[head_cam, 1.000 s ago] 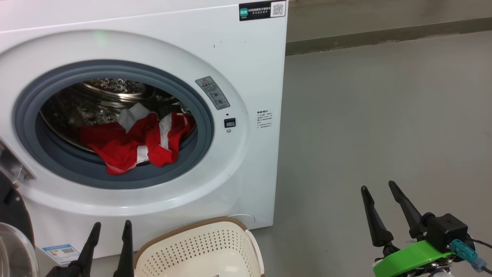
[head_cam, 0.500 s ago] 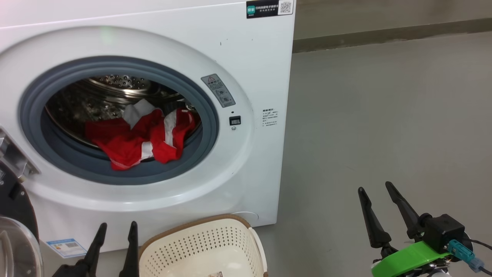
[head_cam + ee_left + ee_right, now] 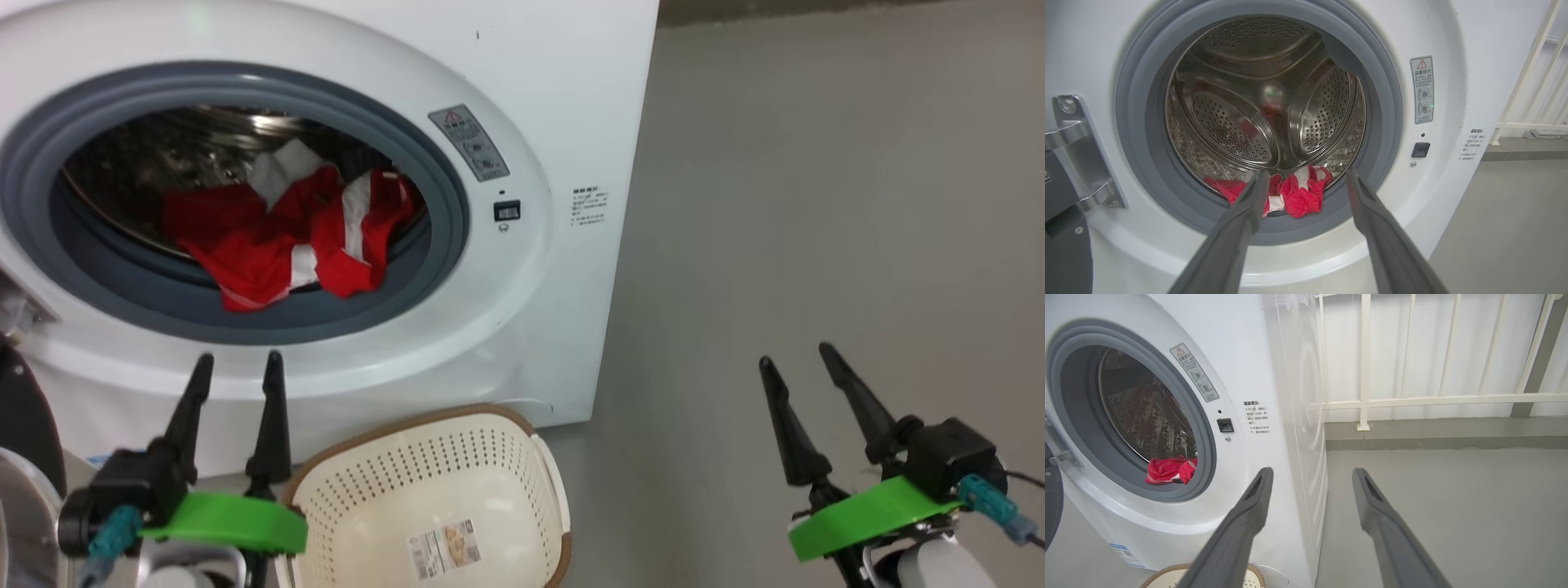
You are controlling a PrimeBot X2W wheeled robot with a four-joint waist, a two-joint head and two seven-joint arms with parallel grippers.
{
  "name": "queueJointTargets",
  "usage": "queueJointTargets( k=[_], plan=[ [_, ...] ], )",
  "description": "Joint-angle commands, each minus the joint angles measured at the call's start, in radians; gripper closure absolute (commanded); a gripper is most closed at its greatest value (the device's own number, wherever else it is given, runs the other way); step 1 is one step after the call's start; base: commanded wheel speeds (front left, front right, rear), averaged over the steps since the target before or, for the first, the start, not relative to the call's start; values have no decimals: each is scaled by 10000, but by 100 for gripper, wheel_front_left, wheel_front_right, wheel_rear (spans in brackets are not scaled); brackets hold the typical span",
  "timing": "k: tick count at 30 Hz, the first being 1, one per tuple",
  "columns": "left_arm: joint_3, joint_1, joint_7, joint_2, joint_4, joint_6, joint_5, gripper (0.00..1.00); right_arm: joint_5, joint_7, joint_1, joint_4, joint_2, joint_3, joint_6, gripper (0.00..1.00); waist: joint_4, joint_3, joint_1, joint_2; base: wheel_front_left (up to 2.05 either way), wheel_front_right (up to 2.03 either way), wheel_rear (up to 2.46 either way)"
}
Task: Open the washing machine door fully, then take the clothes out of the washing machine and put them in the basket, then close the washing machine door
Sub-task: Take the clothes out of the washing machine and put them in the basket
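Red clothes [image 3: 277,237] unmoved, left jaws raised

The washing machine door [image 3: 23,425] is running off the head view's left edge, showing just a sliver. The bottom edge is cropping the basket [image 3: 424,465], and in the left wrist view the left gripper [image 3: 1306,173] is covering part of the clothes [image 3: 1300,198].

Light: bright, even, soft in all three views.
Shadows: faint on the grey floor [image 3: 816,204]; the washing machine [image 3: 563,73] drum [image 3: 1229,122] is the dimmest area.
Glare: white glints on the drum's steel.
Blur: left gripper [image 3: 1306,173] fingers soft toward the bottom edge; warning sticker [image 3: 469,143] print unreadable in the head view.
Distortion: wide-angle bowing of the white railing [image 3: 1363,355].
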Motion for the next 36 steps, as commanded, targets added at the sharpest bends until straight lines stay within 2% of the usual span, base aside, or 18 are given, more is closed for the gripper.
queueJointTargets(
  k=[1, 7, 21, 26, 31, 34, 36],
  plan=[
    [342, -512, -120, 99, -147, 13, 121, 0, -30, -63, -440, -299, -164, 158, 65, 0, -34, 635, 0, 0, 0, 0, 0],
    [595, -1793, -120, 125, 676, -9, 10, 0, -73, -63, -967, -421, -210, 41, 65, 0, -112, 1585, 0, 0, 0, 0, 0],
    [689, -5762, -120, 602, 3871, 667, 408, 0, -133, -63, -2109, -846, -197, -125, 65, 0, -353, 3481, 0, 0, 0, 0, 0],
    [625, -6985, -72, 981, 5073, 1024, 605, 0, -134, -63, -2389, -962, -182, -61, 65, 0, -575, 4000, 0, 0, 0, 0, 0],
    [503, -7967, -81, 1469, 6060, 1167, 804, 0, -115, -63, -2532, -1014, -114, 17, 65, 0, -788, 4298, 0, 0, 0, 0, 0],
    [326, -8413, 156, 1835, 6820, 1392, 1079, 0, -103, -63, -2546, -1023, -59, 36, 65, 0, -888, 4367, 0, 0, 0, 0, 0],
    [80, -8644, 460, 1997, 7264, 1700, 1404, 0, -97, -63, -2546, -1012, -35, 46, 65, 0, -924, 4377, 0, 0, 0, 0, 0]
  ],
)
